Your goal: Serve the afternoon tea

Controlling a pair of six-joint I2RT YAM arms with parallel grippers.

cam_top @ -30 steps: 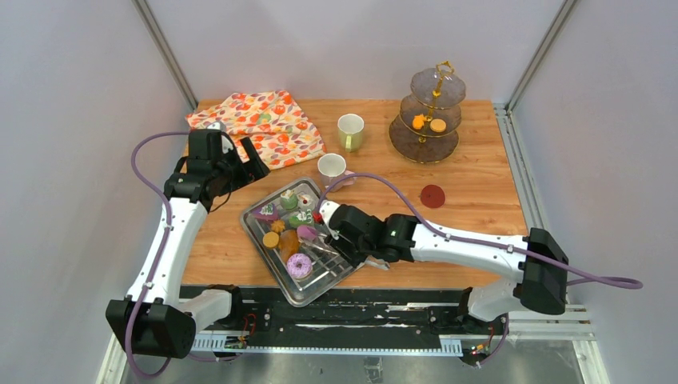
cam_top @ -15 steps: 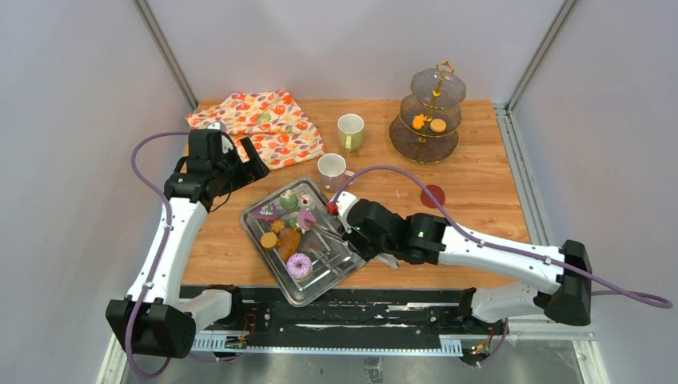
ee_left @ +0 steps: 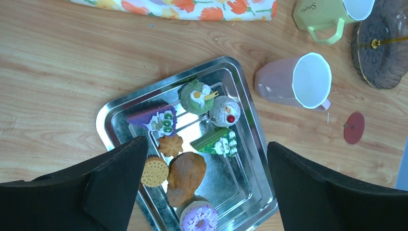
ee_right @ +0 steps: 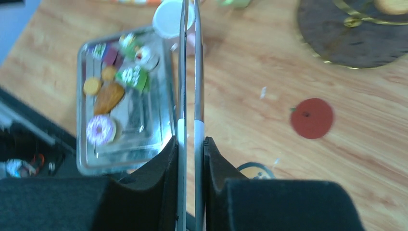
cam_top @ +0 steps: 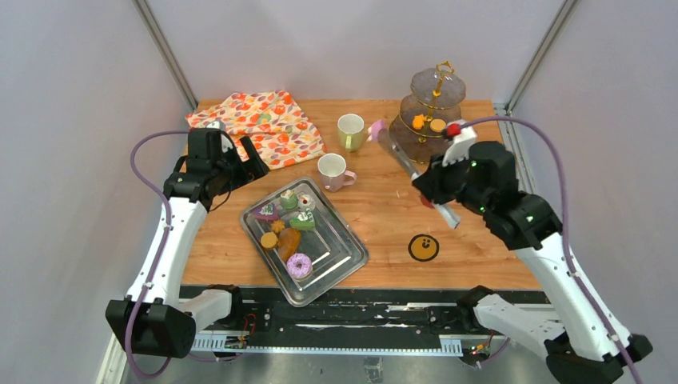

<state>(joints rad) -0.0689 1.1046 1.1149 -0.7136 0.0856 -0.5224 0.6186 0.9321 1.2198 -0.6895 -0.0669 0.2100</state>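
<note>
Top external view: the right gripper [cam_top: 436, 180] is clamped on the long metal tongs [cam_top: 404, 160], squeezing their blades together. A small pink-purple piece [cam_top: 373, 128], probably a pastry, shows at the tips, just beside the pale-green mug [cam_top: 349, 131] and short of the three-tier stand [cam_top: 436, 86]. The right wrist view shows the blades pressed nearly together but cuts off their tips. The left gripper [ee_left: 207, 147], fingers spread wide and holding nothing, hangs over the metal tray [cam_top: 332, 240], where the pink-iced donut [cam_top: 299, 266] and the other small cakes lie. Two orange cookies [cam_top: 437, 126] sit on the stand's middle tier, and the pink mug [cam_top: 332, 170] stands between tray and stand. To do this carry well, the squeeze should stay even, the tongs should swing clear of the mug and the stand's gold handle, and the piece should come down onto a bare spot of a tier before the blades let go. Everything rests on a wooden table [cam_top: 376, 208], with an orange floral cloth [cam_top: 260, 120] at its far left corner, inside plain pale-grey walls with metal corner posts.
</note>
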